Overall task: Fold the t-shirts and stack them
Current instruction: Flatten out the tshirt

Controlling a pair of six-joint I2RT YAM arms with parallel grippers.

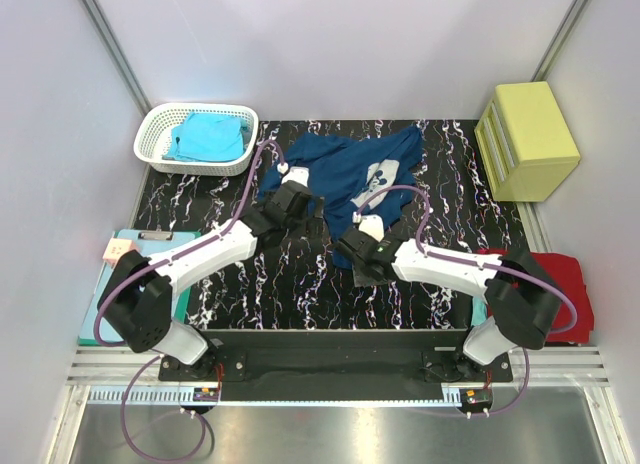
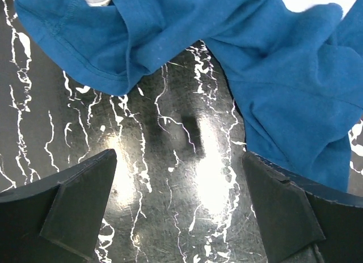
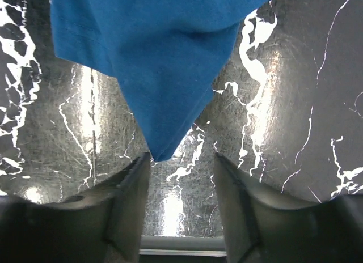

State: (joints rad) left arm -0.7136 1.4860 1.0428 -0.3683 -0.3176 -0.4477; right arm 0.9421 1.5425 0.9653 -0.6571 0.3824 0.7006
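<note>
A navy blue t-shirt [image 1: 340,174] with a pale chest print [image 1: 378,176] lies crumpled on the black marbled table [image 1: 250,284]. My left gripper [image 1: 300,202] hovers at its left edge. It is open, with bare table between its fingers in the left wrist view [image 2: 178,155] and the shirt [image 2: 272,76] just ahead and to the right. My right gripper [image 1: 355,252] is at the shirt's near corner and open. In the right wrist view [image 3: 182,156] the pointed corner of the shirt [image 3: 159,59] ends right at the left fingertip [image 3: 142,166], with nothing pinched.
A white basket [image 1: 150,144] at the back left holds a turquoise t-shirt [image 1: 207,136]. A red t-shirt [image 1: 565,284] lies at the right edge under the right arm. A yellow drawer box [image 1: 528,139] stands at the back right. A teal clipboard [image 1: 140,259] lies at the left.
</note>
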